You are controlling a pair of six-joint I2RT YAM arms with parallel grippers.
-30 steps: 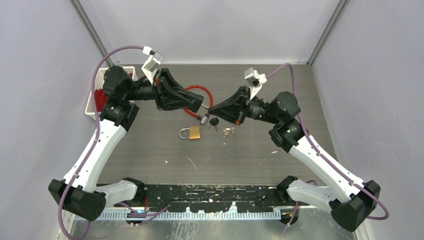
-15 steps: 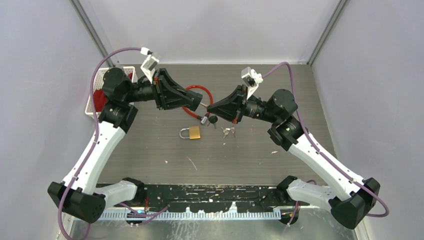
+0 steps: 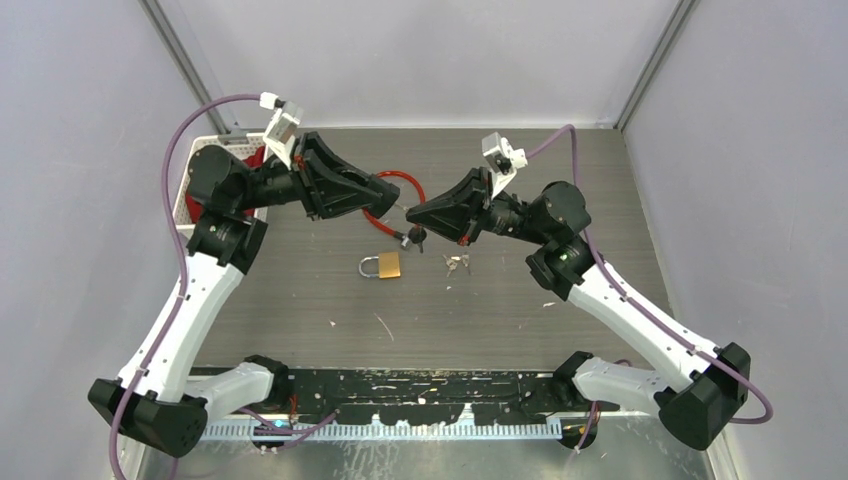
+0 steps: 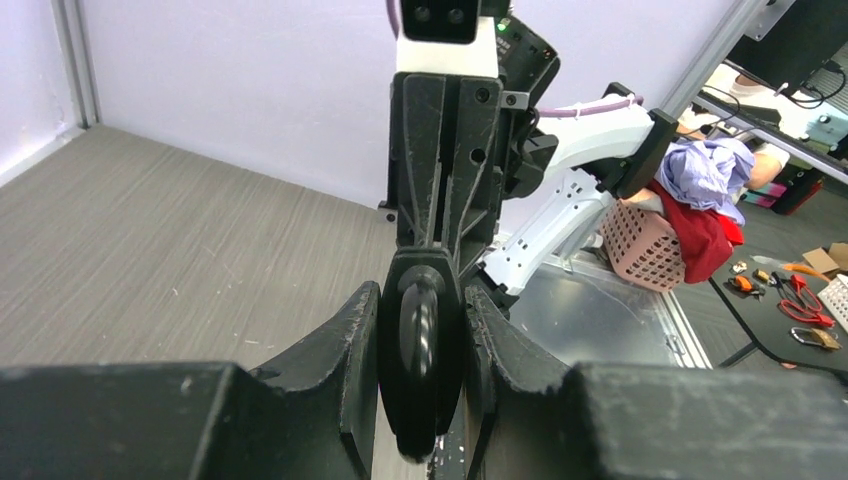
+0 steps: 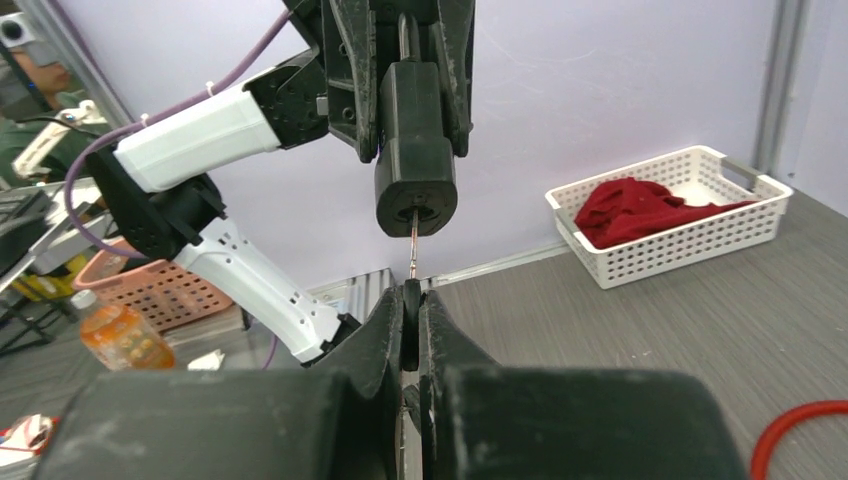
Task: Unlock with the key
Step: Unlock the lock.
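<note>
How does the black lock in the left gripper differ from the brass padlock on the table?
The black lock is clamped in the left gripper; the brass padlock lies flat on the table, untouched. The black lock is a dark barrel; the brass padlock is gold with a silver shackle. The black lock has the key, pinched by the right gripper, at its keyhole; the brass padlock has none. Both are locks.

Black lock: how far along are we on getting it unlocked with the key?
Done: the left gripper holds the black lock barrel up, the right gripper is shut on the key, and the two face each other. In hand: the key's blade meets the keyhole, tip at or just inside it. Left: push it home, turn, and open the shackle.
</note>
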